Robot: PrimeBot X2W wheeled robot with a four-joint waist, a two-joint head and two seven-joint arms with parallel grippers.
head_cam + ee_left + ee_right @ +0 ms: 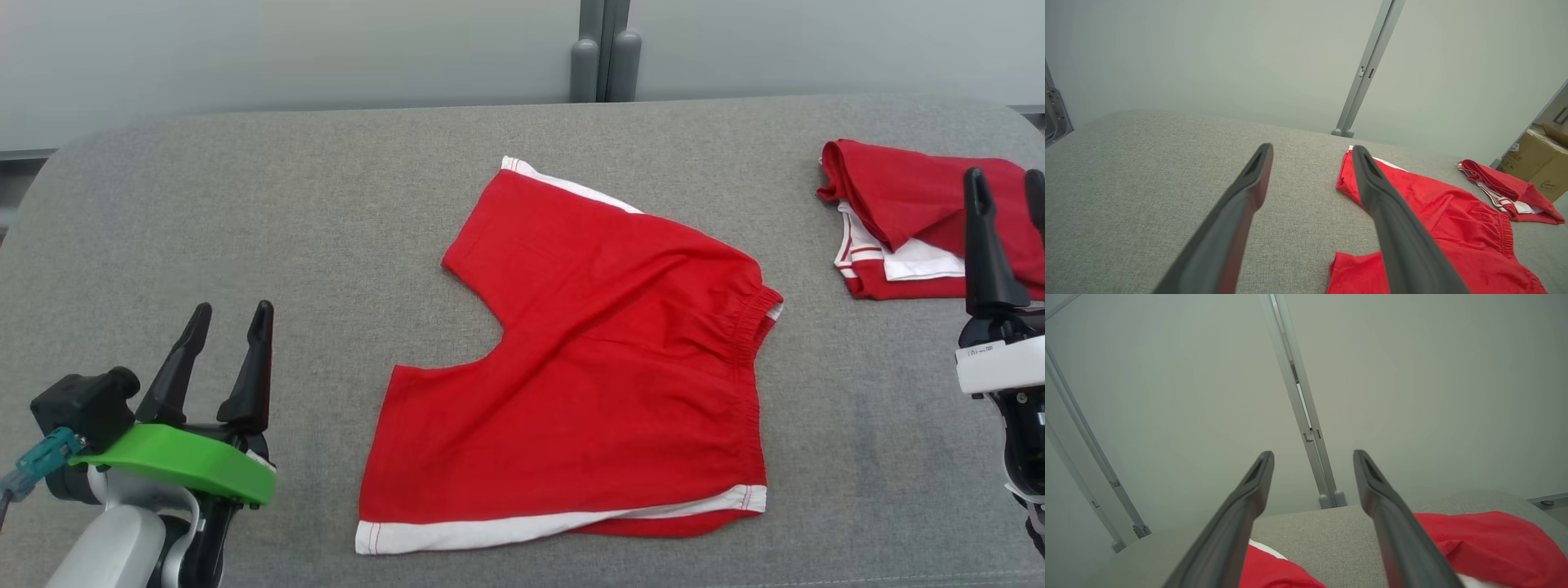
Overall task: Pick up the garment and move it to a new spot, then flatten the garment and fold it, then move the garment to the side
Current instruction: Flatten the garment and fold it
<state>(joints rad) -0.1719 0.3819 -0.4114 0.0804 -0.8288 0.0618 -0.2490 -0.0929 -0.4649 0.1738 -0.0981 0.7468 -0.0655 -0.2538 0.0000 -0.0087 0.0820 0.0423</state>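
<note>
the left tool [232,309] hangs low over the grey padded surface [245,196], its two dark fingers spread wide and nothing between them; a green bracket [188,474] sits just behind the fingers. to the right of this tool, near but not touching it, the red shorts [588,351] lie spread flat on the surface, with the two leg openings turned toward the left tool and the gathered waistband on the side away from it. a white band runs along the outer side of each leg. in the left wrist view this tool's right finger crosses in front of the far leg, and bare surface lies ahead of the fingertips. further right, well apart from the shorts and by the far right edge of the surface, a folded red and white garment [898,204] rests in a small pile. the right tool [1004,175] stands just in front of that pile, fingers pointing up, released and holding nothing; its left finger overlaps the pile in the head view, but whether it touches the cloth cannot be told. in the right wrist view the pile lies below and to the right of its fingertips. a cardboard box [1535,163] stands beyond the pile, off the surface.
</note>
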